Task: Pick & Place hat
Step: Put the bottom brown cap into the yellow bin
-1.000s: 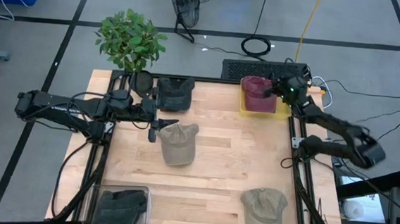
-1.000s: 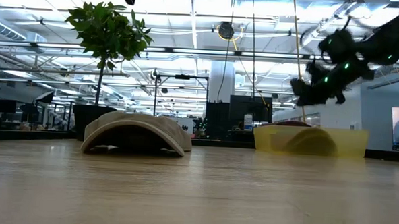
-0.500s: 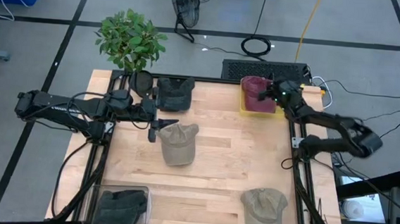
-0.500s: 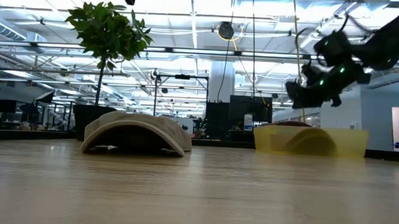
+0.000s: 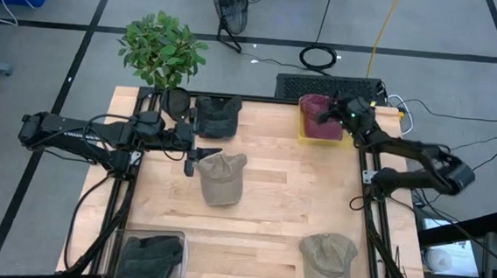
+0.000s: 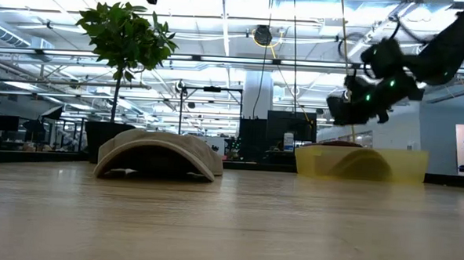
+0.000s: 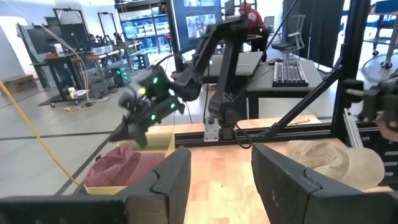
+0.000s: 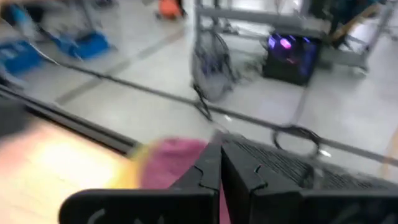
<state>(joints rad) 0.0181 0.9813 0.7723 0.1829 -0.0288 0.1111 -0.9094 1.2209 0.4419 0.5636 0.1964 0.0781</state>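
Maroon hat (image 5: 318,116) sits in the yellow bin (image 5: 350,137); from above, the right gripper (image 5: 327,115) has stayed over it since a second ago. Low down, its pressed-together fingers (image 6: 336,109) hang above the bin. Left gripper (image 7: 217,180) stays spread beside the tan hat (image 7: 336,163).

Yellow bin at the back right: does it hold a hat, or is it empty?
It holds one. A maroon hat lies inside the yellow bin, seen in the high and left wrist views. The right end effector hovers above it, shut.
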